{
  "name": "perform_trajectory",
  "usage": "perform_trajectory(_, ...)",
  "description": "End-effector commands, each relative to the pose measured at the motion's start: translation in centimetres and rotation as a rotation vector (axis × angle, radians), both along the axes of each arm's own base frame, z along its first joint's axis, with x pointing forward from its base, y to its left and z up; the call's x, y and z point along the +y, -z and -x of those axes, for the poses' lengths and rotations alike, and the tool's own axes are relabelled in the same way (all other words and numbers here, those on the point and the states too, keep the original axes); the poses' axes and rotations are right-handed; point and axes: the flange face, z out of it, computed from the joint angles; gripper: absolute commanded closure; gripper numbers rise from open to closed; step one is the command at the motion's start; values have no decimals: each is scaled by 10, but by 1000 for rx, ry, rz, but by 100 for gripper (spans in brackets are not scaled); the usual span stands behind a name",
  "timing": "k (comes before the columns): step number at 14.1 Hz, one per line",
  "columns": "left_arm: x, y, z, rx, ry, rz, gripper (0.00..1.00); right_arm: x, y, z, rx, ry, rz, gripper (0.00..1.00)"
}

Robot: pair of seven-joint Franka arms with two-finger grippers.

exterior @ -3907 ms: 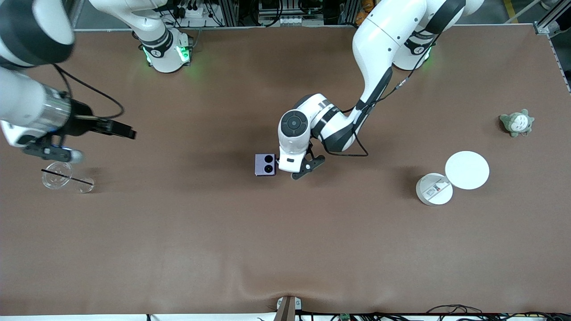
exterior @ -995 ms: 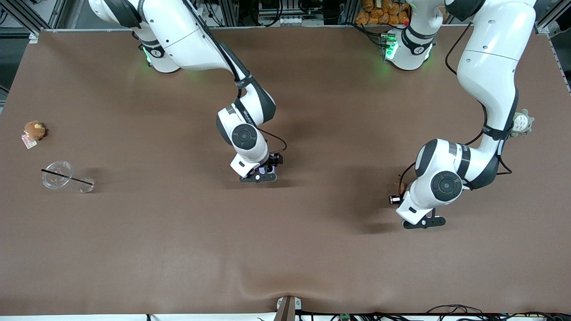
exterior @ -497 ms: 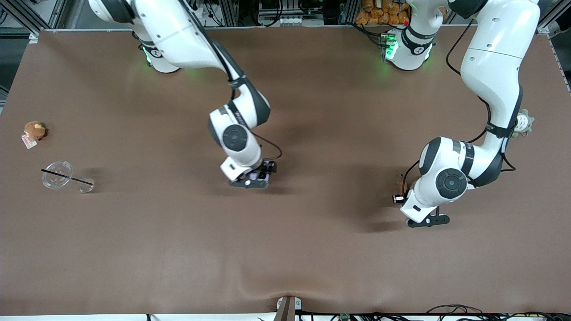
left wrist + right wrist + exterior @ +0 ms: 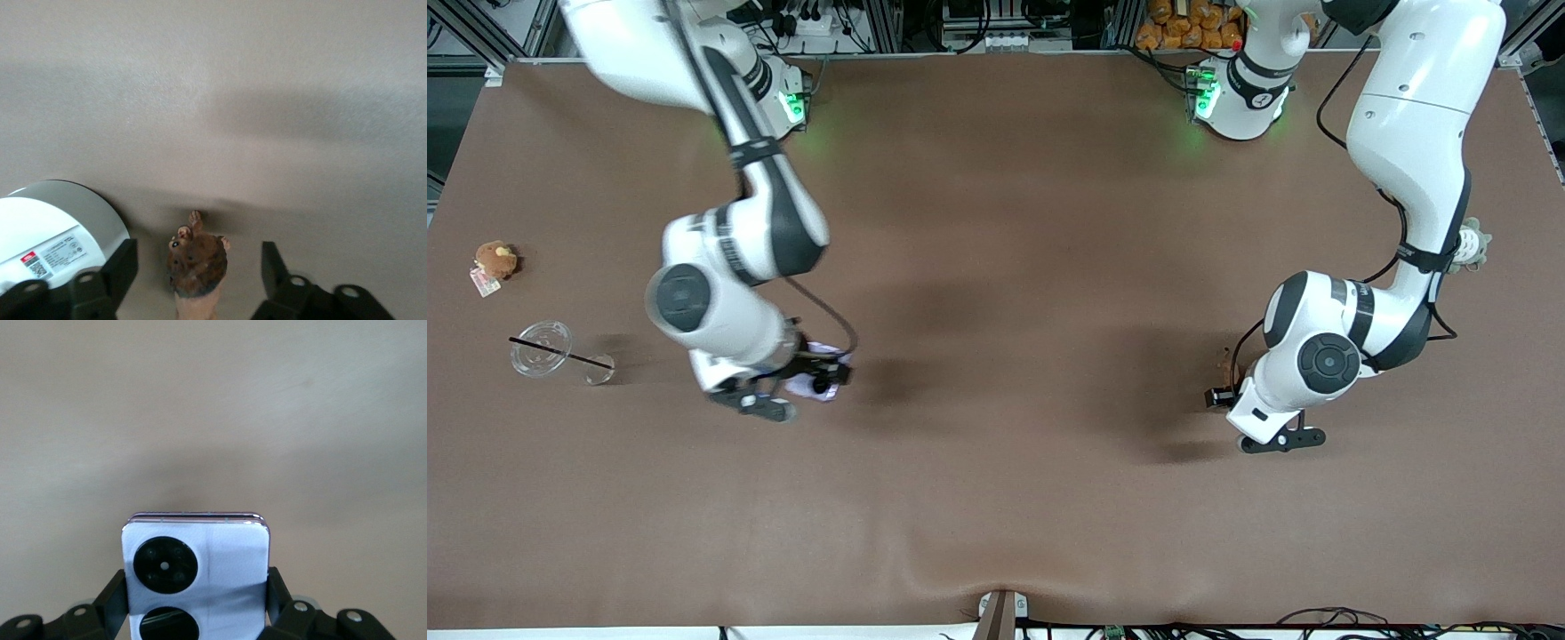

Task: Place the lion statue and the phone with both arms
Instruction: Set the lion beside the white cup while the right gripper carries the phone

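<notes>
The phone (image 4: 197, 563), lavender with two black camera circles, is clamped between my right gripper's (image 4: 197, 600) fingers above the bare table. In the front view the right gripper (image 4: 805, 380) holds the phone (image 4: 821, 385) over the table toward the right arm's end. The lion statue (image 4: 197, 261), small and orange-brown, sits on the table between my left gripper's (image 4: 198, 253) spread fingers, with a gap on each side. In the front view only a brown bit of the lion statue (image 4: 1225, 359) shows beside the left gripper (image 4: 1224, 384).
A white round disc with a label (image 4: 47, 230) lies close beside the lion statue. A clear cup with a black straw (image 4: 543, 348) and a brown plush with a tag (image 4: 495, 259) lie at the right arm's end. A grey-green plush (image 4: 1469, 242) shows past the left arm.
My right gripper has carried the phone from the middle of the table toward the right arm's end. My left gripper has moved across the table and is now around the lion statue.
</notes>
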Motion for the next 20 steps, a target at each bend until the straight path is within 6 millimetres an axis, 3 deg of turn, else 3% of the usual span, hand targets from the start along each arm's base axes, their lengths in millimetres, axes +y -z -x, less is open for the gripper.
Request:
perform_trajectory(1, -21, -45, 8, -38, -3, -7, 0, -88, -12, 1, 61, -27, -20, 92)
perform_trajectory(3, -29, -72, 12, -41, 12, -20, 0, -144, -10, 2, 95, -109, -42, 94)
perform_trajectory(5, -45, -103, 18, -27, 30, -31, 0, -213, 5, 5, 109, -162, -67, 95)
perform_trajectory(8, -62, -153, 30, -16, 58, -46, 0, -289, 59, 10, 118, -228, -82, 95)
perform_trajectory(10, -66, -184, 41, -19, 72, -59, 0, -300, 85, 6, 112, -239, -27, 100)
perform_trajectory(15, -68, -267, 67, 24, 44, -41, 0, -295, 99, 0, 122, -197, 6, 100)
perform_trajectory(17, -63, -298, 76, 50, 51, -46, 0, -303, 110, -6, 137, -228, 45, 100)
perform_trajectory(20, -56, -333, 94, 82, 35, -37, 0, -308, 129, -9, 154, -226, 52, 100)
